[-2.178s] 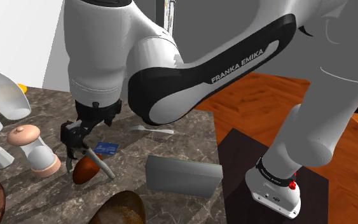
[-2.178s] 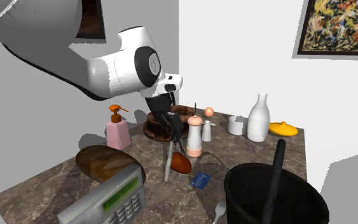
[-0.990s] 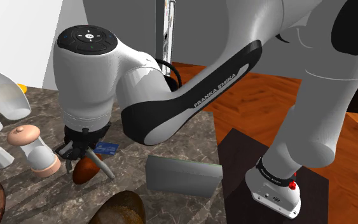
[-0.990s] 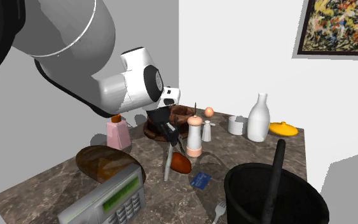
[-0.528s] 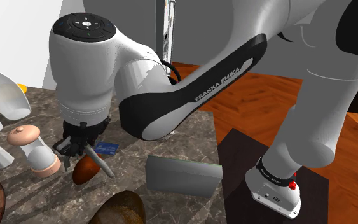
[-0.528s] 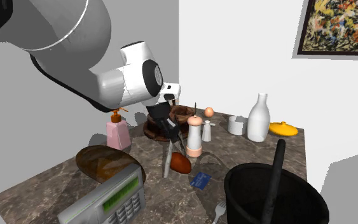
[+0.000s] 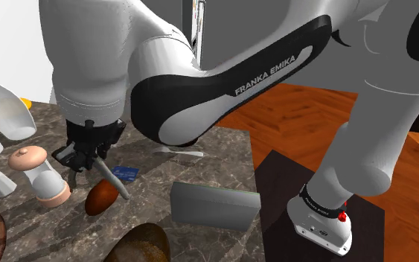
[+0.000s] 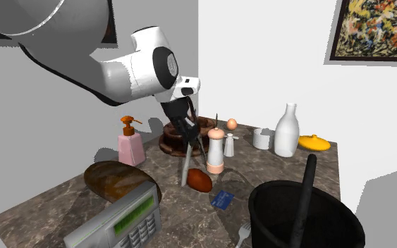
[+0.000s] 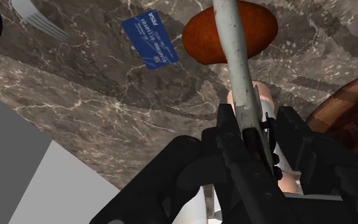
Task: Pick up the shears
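At the far left of the shoulder view stands the plain white bottle (image 7: 3,104), and below it the white pepper mill with a pinkish cap and base (image 7: 40,175). Both are near my work, so I want no sideways swing toward them. Just right of the mill, left of the frame's middle, the all-black two-finger gripper (image 7: 88,156) hangs above the dark marbled counter (image 7: 200,175). Its fingers are clamped on the grey-handled shears (image 9: 238,57). The long handle slants down and to the right from the grip, its tip low beside the rust-brown egg-shaped object (image 7: 102,197). In the wrist view the handle crosses in front of that brown shape, and I can't tell whether the tip is free of it or of the stone. Further right lie the small blue card (image 7: 126,173) and then the grey slab-like box (image 7: 215,205), both apart from the handle.

I judge the grasp made and the lift the step in hand. To do it well I would raise straight up, slowly, with no wrist roll. Held at one end, the long handle could pivot between the pads like a pendulum. I'd watch its angle in the second exterior view and stop if it sags or drags the brown object.
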You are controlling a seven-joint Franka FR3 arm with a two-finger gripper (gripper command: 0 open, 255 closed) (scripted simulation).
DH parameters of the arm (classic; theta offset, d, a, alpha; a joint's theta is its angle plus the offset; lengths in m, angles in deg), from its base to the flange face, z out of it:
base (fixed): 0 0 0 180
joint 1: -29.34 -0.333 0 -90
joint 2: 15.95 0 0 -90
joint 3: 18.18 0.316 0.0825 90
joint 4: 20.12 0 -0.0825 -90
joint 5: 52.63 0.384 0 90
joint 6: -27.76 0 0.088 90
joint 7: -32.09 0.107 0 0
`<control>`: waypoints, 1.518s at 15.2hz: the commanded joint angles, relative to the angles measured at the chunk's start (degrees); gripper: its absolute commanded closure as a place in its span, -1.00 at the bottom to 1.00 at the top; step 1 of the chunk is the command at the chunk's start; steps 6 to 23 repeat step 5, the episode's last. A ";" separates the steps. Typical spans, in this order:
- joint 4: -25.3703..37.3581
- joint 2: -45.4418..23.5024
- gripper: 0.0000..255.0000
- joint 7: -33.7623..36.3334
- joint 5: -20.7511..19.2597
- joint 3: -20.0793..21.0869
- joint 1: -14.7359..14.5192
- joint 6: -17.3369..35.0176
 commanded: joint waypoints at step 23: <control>2.12 0.99 1.00 -1.47 1.57 0.36 0.19 -2.65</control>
